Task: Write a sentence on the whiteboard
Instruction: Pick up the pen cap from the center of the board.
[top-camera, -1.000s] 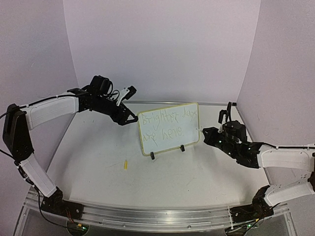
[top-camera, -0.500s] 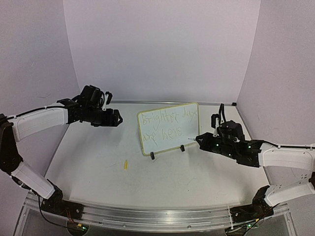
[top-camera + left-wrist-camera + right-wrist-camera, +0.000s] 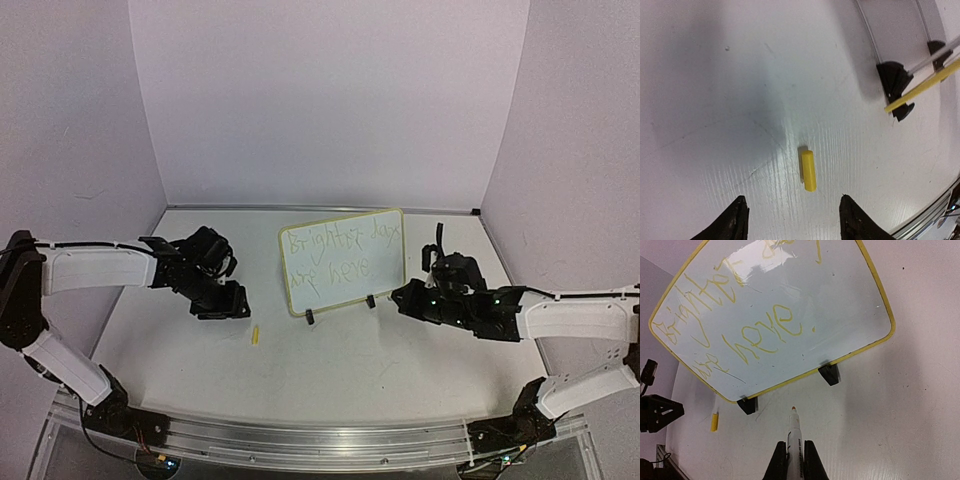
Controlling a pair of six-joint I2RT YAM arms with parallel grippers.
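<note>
The whiteboard (image 3: 343,262) stands tilted on two black clip feet (image 3: 829,374) mid-table, its yellow rim showing in the left wrist view (image 3: 922,87). The sentence (image 3: 735,315) runs in two yellow lines, "Brighter days" over "are here". My right gripper (image 3: 400,295) (image 3: 795,445) is shut on a white marker (image 3: 795,427), whose tip points at the table just before the board's lower edge. A yellow marker cap (image 3: 255,335) (image 3: 808,170) lies on the table. My left gripper (image 3: 232,305) (image 3: 793,198) hovers open close behind it, nothing between its fingers.
Lilac walls close in the table at the back and both sides. A metal rail (image 3: 320,440) runs along the near edge by the arm bases. The left gripper's black fingers (image 3: 655,412) show at the left edge of the right wrist view.
The left arm swung from beside the board's upper left edge down and forward to the cap. The right gripper, still holding the marker, drew back from the board's right edge and lowered.
</note>
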